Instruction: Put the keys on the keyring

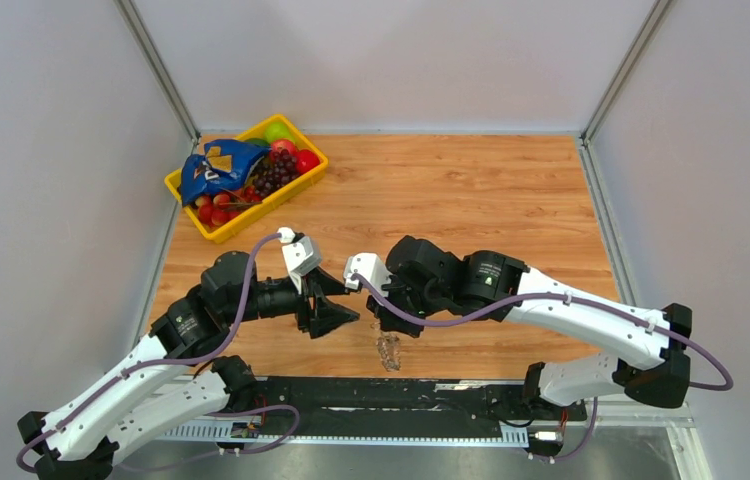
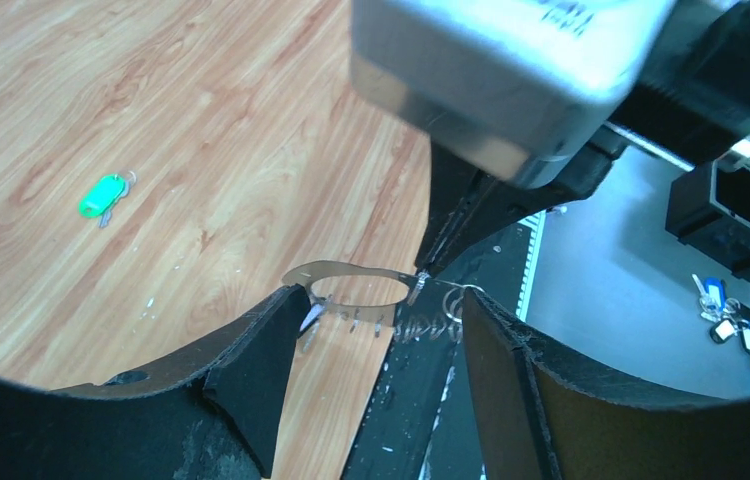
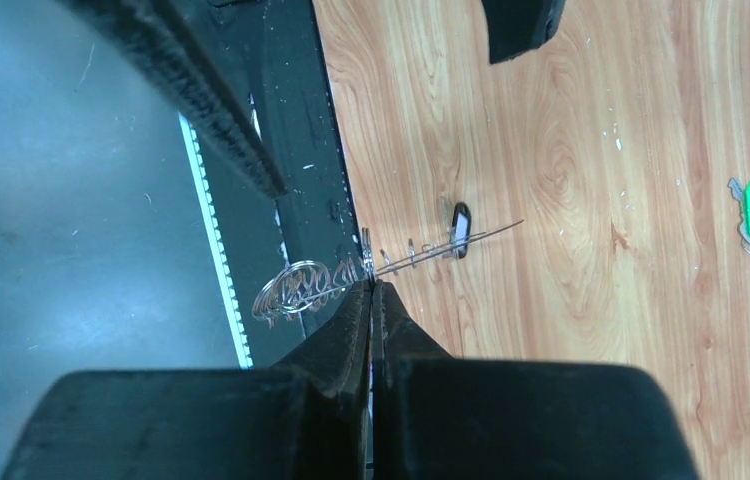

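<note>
The right claw (image 3: 372, 290) is pinched shut on the keyring (image 2: 346, 268), over the tabletop's (image 2: 201, 100) near edge. The left claw (image 2: 381, 303) gapes wide beside it, gripping nothing. The green key (image 2: 103, 195) lies apart, unthreaded, so I reckon most of the job remains.

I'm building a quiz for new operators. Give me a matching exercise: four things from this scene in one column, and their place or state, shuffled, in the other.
1. green key
2. keyring
3. left gripper
4. yellow basket

A. far left corner of the table
B. pinched in the shut right gripper
C. lying on the table, untouched
D. jaws open, still short of the keyring

Pairs: 1-C, 2-B, 3-D, 4-A
</note>
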Controlling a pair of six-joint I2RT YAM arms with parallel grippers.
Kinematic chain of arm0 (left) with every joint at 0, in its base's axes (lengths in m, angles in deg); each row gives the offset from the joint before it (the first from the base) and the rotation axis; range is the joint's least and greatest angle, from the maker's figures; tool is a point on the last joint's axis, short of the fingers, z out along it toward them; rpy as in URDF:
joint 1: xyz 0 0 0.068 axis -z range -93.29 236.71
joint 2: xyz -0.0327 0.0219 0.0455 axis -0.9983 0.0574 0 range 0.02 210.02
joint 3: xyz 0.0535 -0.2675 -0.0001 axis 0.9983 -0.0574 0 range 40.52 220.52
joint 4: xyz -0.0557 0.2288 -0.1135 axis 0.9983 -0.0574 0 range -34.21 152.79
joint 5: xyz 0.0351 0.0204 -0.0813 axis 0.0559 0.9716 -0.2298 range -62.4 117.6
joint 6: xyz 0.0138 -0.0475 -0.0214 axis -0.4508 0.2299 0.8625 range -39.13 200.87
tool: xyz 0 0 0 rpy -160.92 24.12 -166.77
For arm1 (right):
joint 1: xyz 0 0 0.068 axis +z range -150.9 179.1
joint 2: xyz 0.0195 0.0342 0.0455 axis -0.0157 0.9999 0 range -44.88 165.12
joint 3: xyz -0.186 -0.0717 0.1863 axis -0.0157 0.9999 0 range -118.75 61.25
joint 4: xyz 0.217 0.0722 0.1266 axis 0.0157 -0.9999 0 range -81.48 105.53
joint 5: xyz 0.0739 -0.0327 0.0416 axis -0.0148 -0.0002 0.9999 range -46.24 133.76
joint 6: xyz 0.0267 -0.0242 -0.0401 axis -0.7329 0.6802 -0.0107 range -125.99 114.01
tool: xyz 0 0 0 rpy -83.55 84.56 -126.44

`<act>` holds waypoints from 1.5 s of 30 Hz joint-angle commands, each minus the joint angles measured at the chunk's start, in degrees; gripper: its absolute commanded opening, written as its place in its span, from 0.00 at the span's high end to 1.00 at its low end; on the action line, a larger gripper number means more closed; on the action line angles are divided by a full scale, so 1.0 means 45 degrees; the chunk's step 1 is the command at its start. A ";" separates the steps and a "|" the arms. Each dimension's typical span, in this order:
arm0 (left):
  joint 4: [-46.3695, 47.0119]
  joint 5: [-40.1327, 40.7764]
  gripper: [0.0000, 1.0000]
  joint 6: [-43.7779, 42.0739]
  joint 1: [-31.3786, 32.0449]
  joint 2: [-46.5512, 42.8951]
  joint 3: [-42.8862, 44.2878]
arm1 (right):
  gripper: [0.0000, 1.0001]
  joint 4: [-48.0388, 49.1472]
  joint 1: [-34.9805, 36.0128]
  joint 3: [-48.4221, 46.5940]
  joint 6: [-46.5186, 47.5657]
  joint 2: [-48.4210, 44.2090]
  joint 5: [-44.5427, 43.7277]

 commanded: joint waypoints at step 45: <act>0.3008 -0.2843 0.80 0.1193 0.0515 0.0957 -0.1144 | 1.00 -0.0524 0.0084 -0.2551 0.0197 0.0601 0.0758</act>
